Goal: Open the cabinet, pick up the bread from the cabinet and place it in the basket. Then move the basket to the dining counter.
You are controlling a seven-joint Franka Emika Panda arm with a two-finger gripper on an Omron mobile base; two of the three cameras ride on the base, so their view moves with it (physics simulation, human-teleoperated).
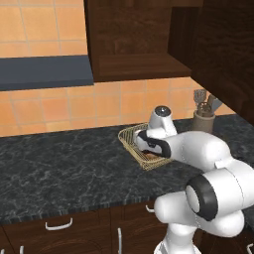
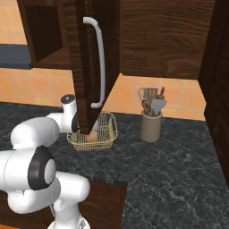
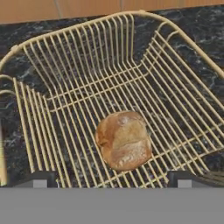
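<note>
Two small dark fingertips (image 3: 39, 178) stood at the near edge of the hand view, spread wide apart with nothing between them, so the robot's two-finger gripper (image 3: 111, 179) was released and empty. Just ahead of those tips, between them, the small round tan-brown bread roll (image 3: 124, 140) lay on the floor of the square shallow basket of golden-tan wire mesh (image 3: 87, 65), free of any contact with the fingers. That basket surrounded the gripper's reach on all sides and rested on the black marbled counter (image 2: 179, 165). Above the hand, the dark brown wood-grain wall cabinet (image 2: 152, 36) hung with its door (image 2: 87, 67) swung open, the long silver bar handle (image 2: 100, 62) facing outward. Farther off to the gripper's right stood a tan cylindrical utensil holder (image 2: 151, 125), well apart from the basket.
</note>
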